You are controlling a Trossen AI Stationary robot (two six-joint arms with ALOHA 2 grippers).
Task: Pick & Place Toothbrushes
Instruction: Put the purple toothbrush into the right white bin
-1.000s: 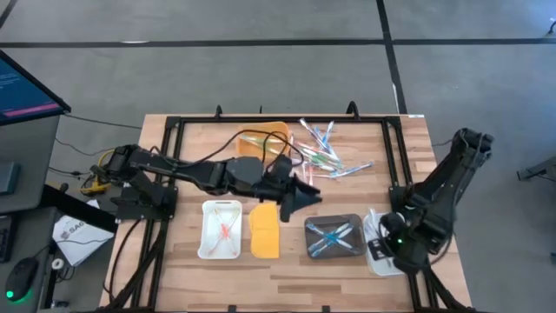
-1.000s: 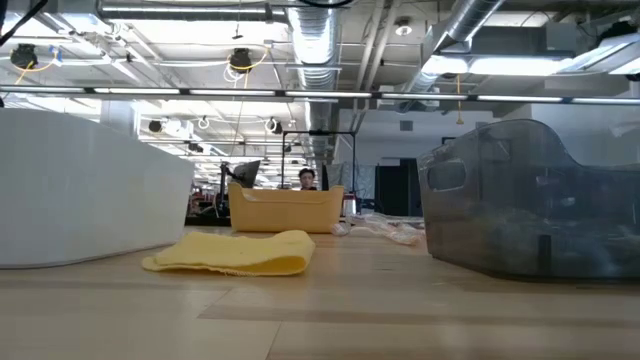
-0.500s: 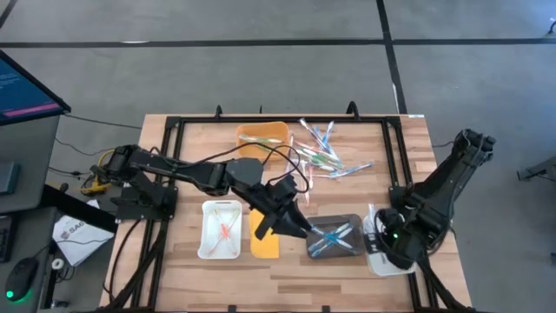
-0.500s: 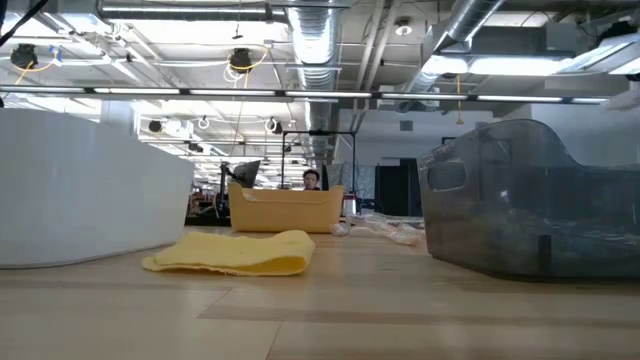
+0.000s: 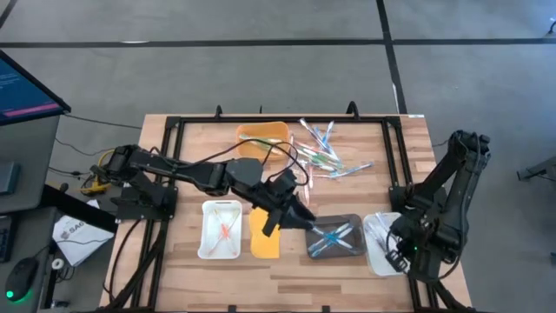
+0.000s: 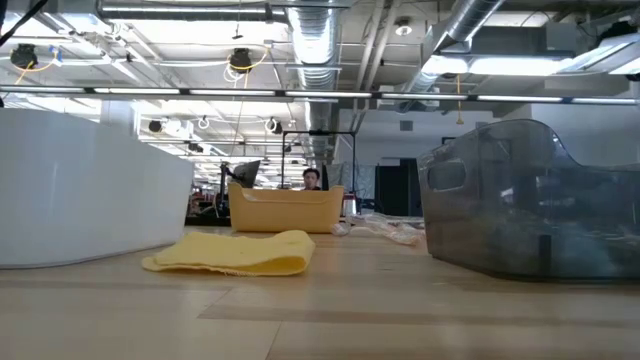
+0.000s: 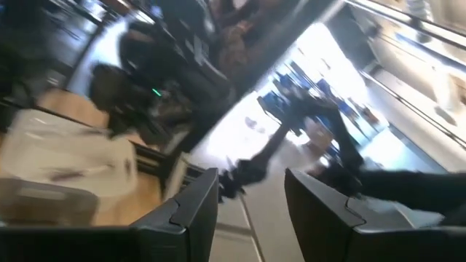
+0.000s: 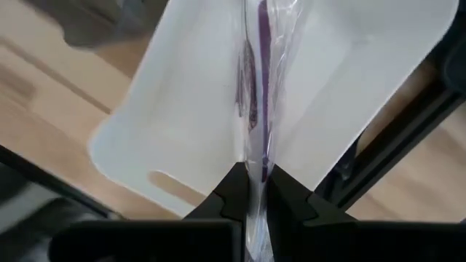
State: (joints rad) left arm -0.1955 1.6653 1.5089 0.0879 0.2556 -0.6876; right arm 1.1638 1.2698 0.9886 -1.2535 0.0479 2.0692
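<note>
Toothbrush: a purple toothbrush in clear wrapping hangs over the white plastic tray at the table's right edge.
Right gripper: clamped on the wrapped toothbrush's lower end.
Left gripper: fingers apart, at the grey tray of blue toothbrushes.
Loose toothbrushes: bunched in a pile, behind.

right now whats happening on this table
Two robot arms are sorting toothbrushes into trays. The right gripper is shut on a wrapped purple toothbrush above the white tray at the table's right edge. The left gripper hangs with jaws open by the grey tray. Loose toothbrushes wait further back.
</note>
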